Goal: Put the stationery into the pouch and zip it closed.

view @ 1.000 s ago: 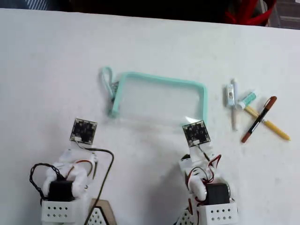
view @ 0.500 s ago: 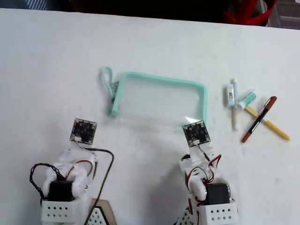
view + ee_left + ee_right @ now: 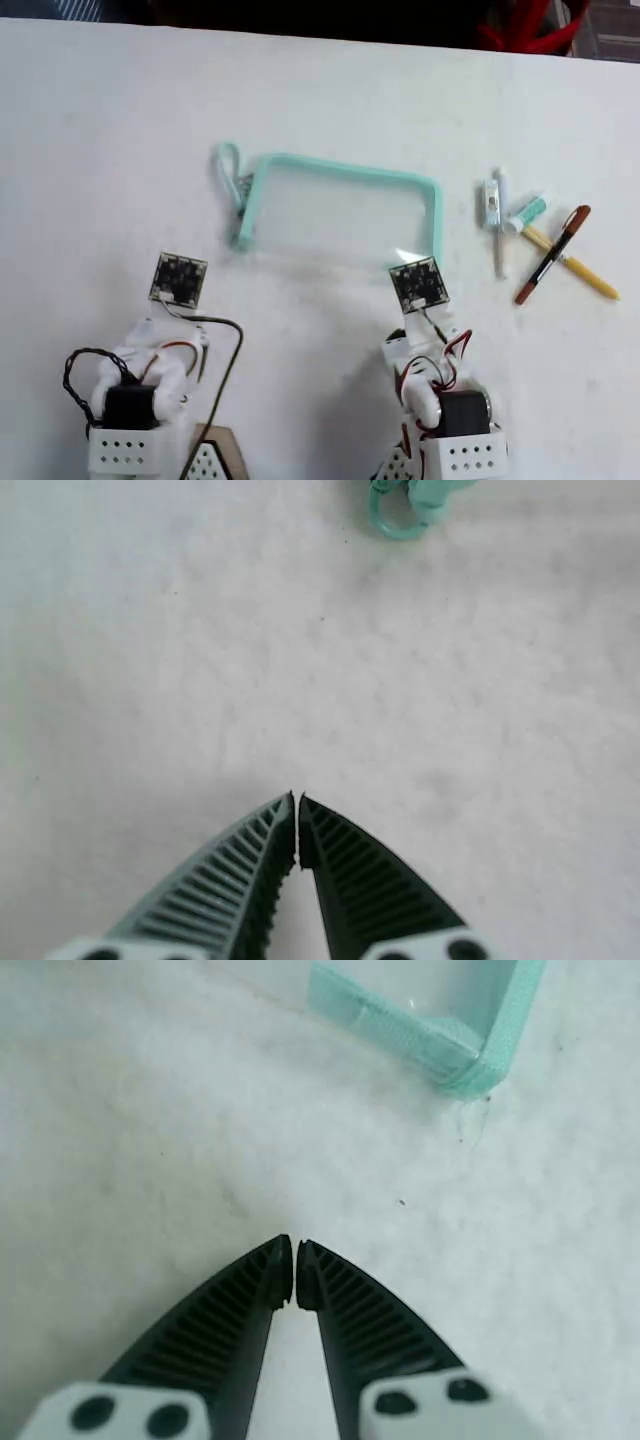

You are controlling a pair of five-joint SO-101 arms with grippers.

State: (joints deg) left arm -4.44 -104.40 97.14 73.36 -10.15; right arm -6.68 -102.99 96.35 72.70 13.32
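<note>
A clear pouch (image 3: 340,207) with a mint-green zipper edge lies flat on the white table, its pull loop (image 3: 228,160) at its left end. To its right lies the stationery: a white pen (image 3: 500,222), a small glue stick (image 3: 526,213), a yellow pen (image 3: 570,262) and a brown marker (image 3: 551,255). My left gripper (image 3: 297,825) is shut over bare table, with the pouch's loop (image 3: 400,505) farther ahead. Shut as well, my right gripper (image 3: 295,1275) hovers just short of the pouch's corner (image 3: 470,1060). Both arms sit at the near table edge, left arm (image 3: 150,360), right arm (image 3: 430,350).
A black cable (image 3: 215,370) runs beside the left arm. Dark and red objects (image 3: 520,25) lie beyond the table's far edge. White tabletop stretches to the left of the pouch and behind it.
</note>
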